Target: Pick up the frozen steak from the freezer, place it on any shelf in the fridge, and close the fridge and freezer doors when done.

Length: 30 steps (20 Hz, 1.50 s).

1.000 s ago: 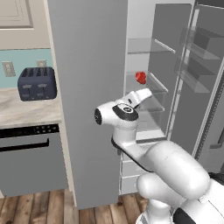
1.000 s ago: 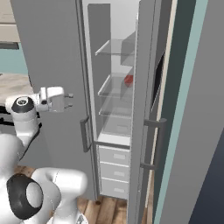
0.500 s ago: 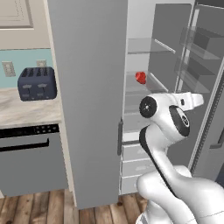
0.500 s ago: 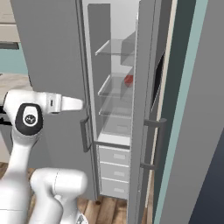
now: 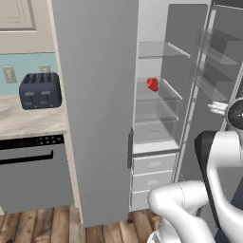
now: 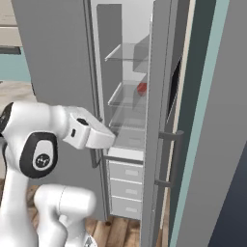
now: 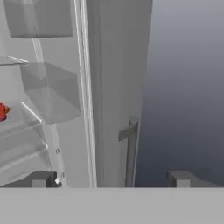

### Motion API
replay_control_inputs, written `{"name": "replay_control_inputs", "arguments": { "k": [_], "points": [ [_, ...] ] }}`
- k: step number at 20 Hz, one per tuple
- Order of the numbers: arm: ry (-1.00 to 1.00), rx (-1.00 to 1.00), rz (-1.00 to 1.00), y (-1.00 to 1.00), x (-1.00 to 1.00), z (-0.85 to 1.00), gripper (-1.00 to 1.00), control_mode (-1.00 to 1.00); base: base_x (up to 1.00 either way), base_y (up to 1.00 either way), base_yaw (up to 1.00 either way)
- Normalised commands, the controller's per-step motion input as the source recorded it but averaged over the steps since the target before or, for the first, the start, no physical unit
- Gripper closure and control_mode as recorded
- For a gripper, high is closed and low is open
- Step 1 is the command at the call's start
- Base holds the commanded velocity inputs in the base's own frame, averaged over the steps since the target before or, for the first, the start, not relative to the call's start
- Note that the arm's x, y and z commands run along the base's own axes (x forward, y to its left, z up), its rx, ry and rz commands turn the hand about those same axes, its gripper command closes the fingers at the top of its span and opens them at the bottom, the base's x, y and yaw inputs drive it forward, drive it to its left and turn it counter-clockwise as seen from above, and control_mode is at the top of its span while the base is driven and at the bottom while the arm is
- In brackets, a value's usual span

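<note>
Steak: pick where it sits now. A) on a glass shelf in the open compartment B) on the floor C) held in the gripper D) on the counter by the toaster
A: the steak rests on a clear shelf, apart from the open gripper.

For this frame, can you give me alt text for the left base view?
A small red frozen steak sits on a clear glass shelf inside an open grey fridge. Drawers stack below it. A dark toaster stands on the counter to the left.
</note>
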Motion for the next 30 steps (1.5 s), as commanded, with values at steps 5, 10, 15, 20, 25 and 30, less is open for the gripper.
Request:
{"name": "replay_control_inputs", "arguments": {
  "k": [5,10,15,20,25,30],
  "points": [
    [-0.3,0.31,0.0,-0.62,-0.8,0.46,-1.0,-1.0,0.0,0.0,0.0],
    [-0.29,0.34,0.08,-0.67,-0.13,0.06,-1.0,-1.0,0.0,0.0,0.0],
    [-0.3,0.37,0.19,-0.5,0.37,-0.04,-1.0,-1.0,0.0,0.0,0.0],
    [-0.21,0.38,0.2,-0.39,0.48,-0.01,-1.0,-1.0,0.0,0.0,0.0],
    [-0.11,0.32,0.16,-0.15,0.51,0.0,-1.0,-1.0,0.0,0.0,0.0],
    [-0.12,0.28,0.16,-0.13,0.52,0.0,-1.0,-1.0,0.0,0.0,0.0]
  ]
}}
